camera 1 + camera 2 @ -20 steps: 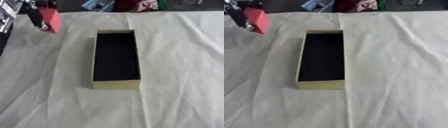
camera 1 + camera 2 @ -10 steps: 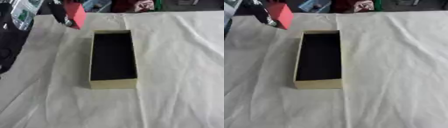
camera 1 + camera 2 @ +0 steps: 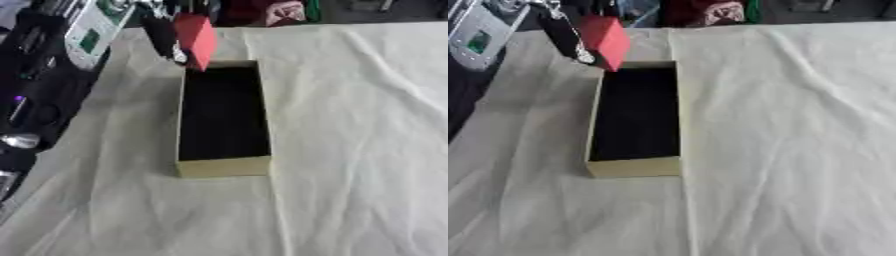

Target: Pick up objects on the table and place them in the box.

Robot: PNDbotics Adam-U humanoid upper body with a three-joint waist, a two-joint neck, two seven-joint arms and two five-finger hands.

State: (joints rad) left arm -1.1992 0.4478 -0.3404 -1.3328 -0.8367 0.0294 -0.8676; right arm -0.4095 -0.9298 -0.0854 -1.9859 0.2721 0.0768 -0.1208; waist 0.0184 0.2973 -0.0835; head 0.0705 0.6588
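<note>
The left hand (image 3: 566, 37) grips the red block (image 3: 605, 41), with a black and silver finger plainly visible along the block's left face. The block's lower corner overlaps the far rim of the box (image 3: 636, 167). Red and green clutter (image 3: 271, 11) beyond the table is cut off by the top edge.

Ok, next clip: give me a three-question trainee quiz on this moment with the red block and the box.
1. True or false: the red block already lies inside the box.
2. Which hand carries the block? A) left hand B) right hand
3. Fill in: the block hangs by the box's ____ end, near or far from the robot.

Key: 1 false, it is held up at the far left corner of the box, whose dark inside shows nothing. 2 A. 3 far.
</note>
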